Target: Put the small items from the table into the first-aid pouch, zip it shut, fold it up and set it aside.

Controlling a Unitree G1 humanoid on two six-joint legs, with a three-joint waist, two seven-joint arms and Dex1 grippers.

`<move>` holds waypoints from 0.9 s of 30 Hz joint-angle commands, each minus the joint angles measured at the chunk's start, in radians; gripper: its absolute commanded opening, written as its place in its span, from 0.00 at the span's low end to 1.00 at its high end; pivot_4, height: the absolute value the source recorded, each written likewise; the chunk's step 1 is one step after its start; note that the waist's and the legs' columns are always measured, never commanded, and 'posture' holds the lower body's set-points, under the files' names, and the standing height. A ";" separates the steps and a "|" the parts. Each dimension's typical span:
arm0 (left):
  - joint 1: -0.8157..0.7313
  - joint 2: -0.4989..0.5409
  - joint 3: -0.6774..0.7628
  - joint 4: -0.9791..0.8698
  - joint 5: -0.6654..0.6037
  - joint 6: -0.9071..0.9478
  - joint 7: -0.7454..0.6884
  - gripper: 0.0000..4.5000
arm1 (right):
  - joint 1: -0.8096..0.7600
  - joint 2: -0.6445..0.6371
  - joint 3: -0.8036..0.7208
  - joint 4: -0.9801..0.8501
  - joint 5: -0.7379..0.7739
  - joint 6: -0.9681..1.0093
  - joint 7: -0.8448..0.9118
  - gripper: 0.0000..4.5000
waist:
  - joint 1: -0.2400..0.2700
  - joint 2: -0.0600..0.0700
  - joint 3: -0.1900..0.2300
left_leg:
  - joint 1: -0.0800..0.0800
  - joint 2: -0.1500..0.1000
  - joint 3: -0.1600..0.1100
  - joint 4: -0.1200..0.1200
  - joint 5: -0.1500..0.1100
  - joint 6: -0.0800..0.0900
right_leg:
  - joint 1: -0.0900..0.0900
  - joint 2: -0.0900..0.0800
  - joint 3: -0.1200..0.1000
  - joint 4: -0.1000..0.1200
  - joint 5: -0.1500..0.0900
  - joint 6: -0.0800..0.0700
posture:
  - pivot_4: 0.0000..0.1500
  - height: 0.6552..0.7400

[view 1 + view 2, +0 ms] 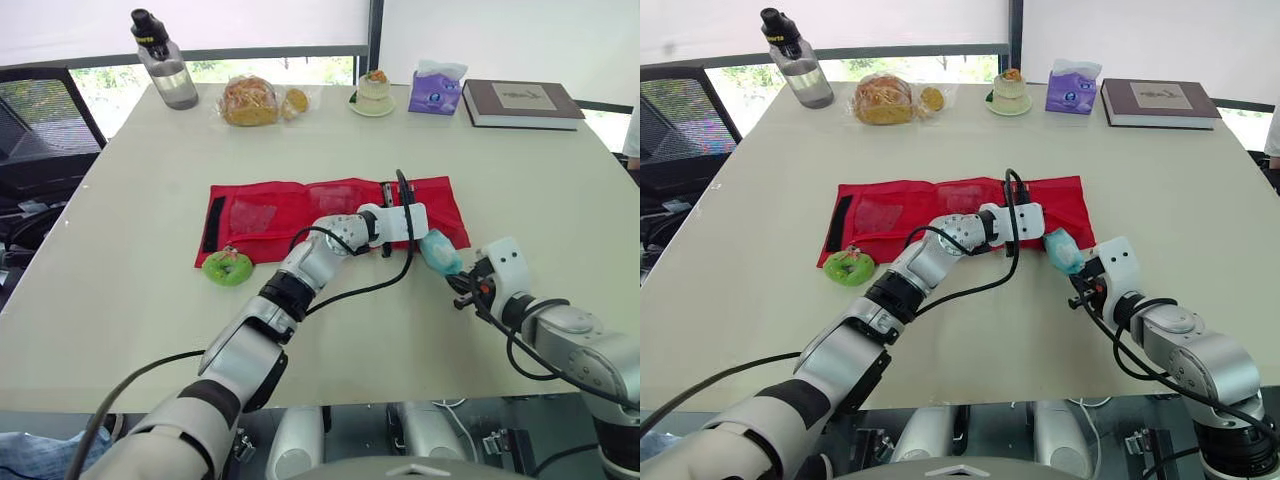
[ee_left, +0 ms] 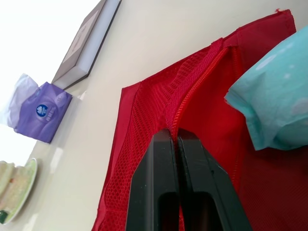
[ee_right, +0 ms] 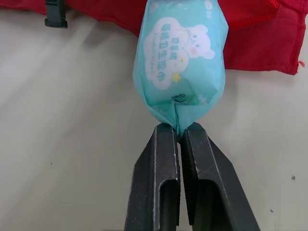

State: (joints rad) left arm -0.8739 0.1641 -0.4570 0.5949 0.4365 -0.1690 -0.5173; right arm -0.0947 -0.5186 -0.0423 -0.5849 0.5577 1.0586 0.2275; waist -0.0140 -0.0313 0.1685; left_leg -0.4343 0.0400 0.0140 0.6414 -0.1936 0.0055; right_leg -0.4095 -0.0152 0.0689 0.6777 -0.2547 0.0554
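The red first-aid pouch [image 1: 270, 215] lies unfolded flat across the middle of the table. My left gripper [image 2: 172, 134] rests on its right half [image 1: 387, 192], shut on the zip edge of a mesh pocket [image 2: 144, 125]. A teal tissue pack [image 3: 179, 57] hangs in my right gripper [image 3: 178, 129], which is shut on the pack's end seam. The pack [image 1: 438, 250] hovers at the pouch's front right corner, just right of my left wrist. A green ring-shaped item [image 1: 228, 267] lies on the table against the pouch's front left edge.
Along the far edge stand a water bottle [image 1: 165, 65], bagged bread [image 1: 252, 100], a small cake on a plate [image 1: 373, 92], a purple tissue box [image 1: 436, 90] and a book [image 1: 520, 102]. A black chair [image 1: 40, 120] stands off the table's left side.
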 commanded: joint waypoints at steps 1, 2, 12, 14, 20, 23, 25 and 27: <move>0.009 -0.001 -0.018 -0.072 0.019 -0.037 0.017 0.00 | -0.049 0.035 -0.011 0.011 -0.020 0.002 -0.031 0.02 | -0.003 0.000 0.000 | 0.000 0.000 0.000 0.000 0.000 0.000 | 0.000 0.000 0.000 0.000 0.000 0.000 | 1.00 1.00; 0.013 -0.001 -0.020 -0.077 0.021 -0.038 0.017 0.00 | -0.059 0.046 -0.012 0.021 -0.024 0.004 -0.038 0.02 | -0.002 0.000 0.000 | 0.000 0.000 0.000 0.000 0.000 0.000 | 0.000 0.000 0.000 0.000 0.000 0.000 | 1.00 1.00; 0.049 -0.020 -0.030 -0.123 0.020 -0.012 0.008 0.00 | -0.240 0.202 0.009 0.213 -0.110 -0.048 -0.110 0.02 | 0.000 0.000 0.000 | 0.000 0.000 0.000 0.000 0.000 0.000 | 0.000 0.000 0.000 0.000 0.000 0.000 | 1.00 1.00; 0.051 -0.027 -0.031 -0.127 0.021 -0.008 0.006 0.00 | -0.274 0.227 0.016 0.260 -0.138 -0.080 -0.121 0.02 | 0.000 0.000 0.000 | 0.000 0.000 0.000 0.000 0.000 0.000 | 0.000 0.000 0.000 0.000 0.000 0.000 | 1.00 1.00; 0.050 -0.039 -0.013 -0.122 0.005 0.019 0.005 0.00 | -0.262 0.240 0.013 0.248 -0.159 -0.128 -0.089 0.08 | 0.001 0.000 0.000 | -0.001 0.000 0.000 0.000 0.000 0.000 | -0.001 0.000 0.000 0.000 0.000 0.000 | 1.00 1.00; 0.055 -0.041 -0.002 -0.112 -0.010 0.031 0.004 0.00 | -0.217 0.200 0.021 0.199 -0.169 -0.136 -0.054 0.33 | 0.000 0.000 0.000 | -0.001 0.000 0.000 0.000 0.000 0.000 | -0.001 0.000 0.000 0.000 0.000 0.000 | 1.00 1.00; 0.058 -0.037 -0.001 -0.113 -0.016 0.032 0.001 0.00 | -0.186 0.173 0.013 0.161 -0.170 -0.135 -0.038 0.51 | -0.001 0.000 0.000 | -0.001 0.000 0.000 0.000 0.000 0.000 | -0.001 0.000 0.000 0.000 0.000 0.000 | 1.00 1.00; 0.062 -0.035 -0.001 -0.116 -0.019 0.032 -0.002 0.00 | -0.159 0.150 -0.005 0.122 -0.154 -0.112 -0.021 0.60 | -0.001 0.000 0.000 | 0.000 0.000 0.000 0.000 0.000 0.000 | -0.001 0.000 0.000 0.000 0.000 0.000 | 1.00 1.00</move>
State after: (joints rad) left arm -0.8147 0.1345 -0.4730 0.5180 0.4360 -0.1325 -0.5199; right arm -0.2562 -0.3546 -0.0183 -0.3958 0.3918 0.9435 0.1889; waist -0.0154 -0.0309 0.1686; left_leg -0.4346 0.0400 0.0142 0.6412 -0.1936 0.0055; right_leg -0.4101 -0.0152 0.0687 0.6780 -0.2546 0.0553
